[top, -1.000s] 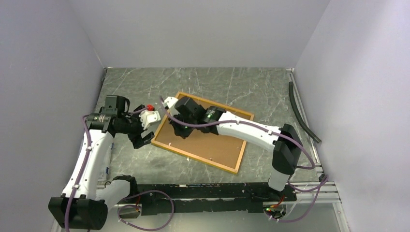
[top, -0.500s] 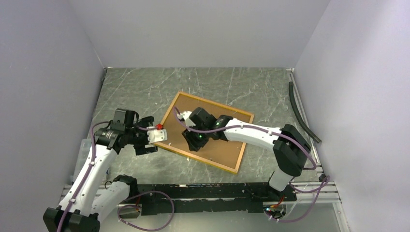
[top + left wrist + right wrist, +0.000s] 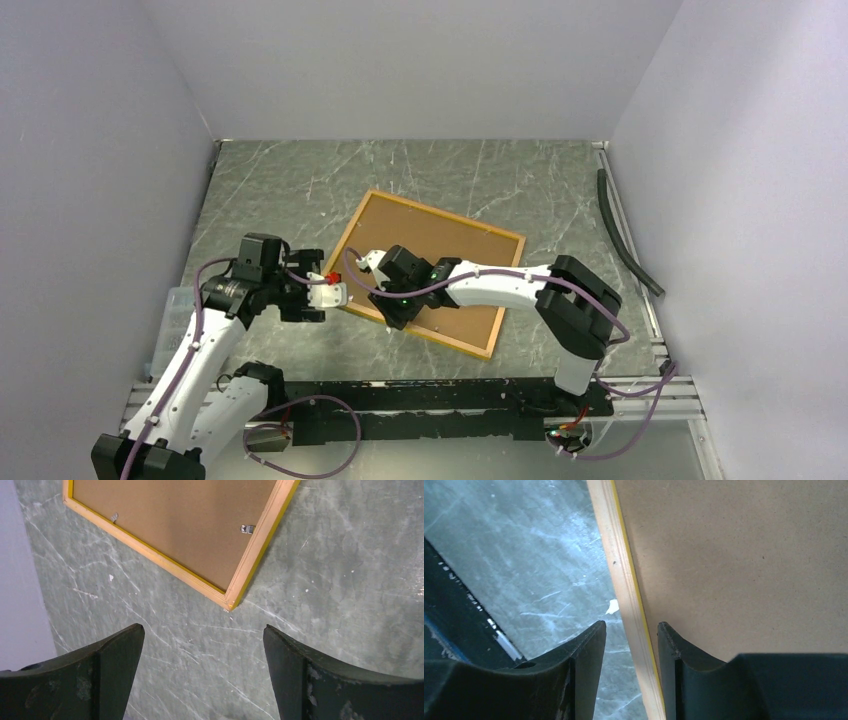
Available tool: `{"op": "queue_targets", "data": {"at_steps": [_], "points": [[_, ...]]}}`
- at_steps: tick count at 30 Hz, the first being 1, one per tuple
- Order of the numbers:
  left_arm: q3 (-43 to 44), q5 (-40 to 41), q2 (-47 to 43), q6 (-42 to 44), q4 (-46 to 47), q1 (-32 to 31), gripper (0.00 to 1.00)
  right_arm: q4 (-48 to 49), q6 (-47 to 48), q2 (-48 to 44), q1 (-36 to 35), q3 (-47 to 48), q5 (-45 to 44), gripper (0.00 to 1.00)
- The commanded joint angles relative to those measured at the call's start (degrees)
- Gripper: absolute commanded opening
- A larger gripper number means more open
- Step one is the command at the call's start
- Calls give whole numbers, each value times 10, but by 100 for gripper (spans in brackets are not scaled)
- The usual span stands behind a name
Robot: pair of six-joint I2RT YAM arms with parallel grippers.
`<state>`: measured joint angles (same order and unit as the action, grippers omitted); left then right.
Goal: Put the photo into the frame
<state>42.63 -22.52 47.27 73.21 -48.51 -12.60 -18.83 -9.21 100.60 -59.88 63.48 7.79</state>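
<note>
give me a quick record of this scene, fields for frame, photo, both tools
frame: lying back up on the table, brown backing board seated in it
photo: not visible in any view
left tool: open, over bare table just off a frame corner
right tool: open, over the frame's near rail, which shows between its fingers; contact unclear
task state: cannot tell whether the photo is under the board

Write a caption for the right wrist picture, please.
Right gripper, open, straddles the wooden rail of the face-down frame, brown backing board showing.
</note>
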Motion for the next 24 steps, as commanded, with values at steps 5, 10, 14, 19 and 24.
{"op": "queue_targets", "data": {"at_steps": [5, 10, 14, 19, 24], "points": [[-26, -1, -22, 47, 40, -13, 95, 26, 11, 32, -27, 18, -76, 46], [-35, 2, -26, 58, 52, -17, 95, 20, 11, 50, -42, 23, -100, 40], [-51, 5, -36, 75, 67, -18, 95, 21, 4, 59, -49, 24, -105, 32], [-83, -1, -61, 98, 76, -18, 95, 16, 6, 58, -50, 29, -114, 25], [-113, -6, -83, 128, 70, -19, 95, 17, 10, 54, -48, 29, -108, 17]]}}
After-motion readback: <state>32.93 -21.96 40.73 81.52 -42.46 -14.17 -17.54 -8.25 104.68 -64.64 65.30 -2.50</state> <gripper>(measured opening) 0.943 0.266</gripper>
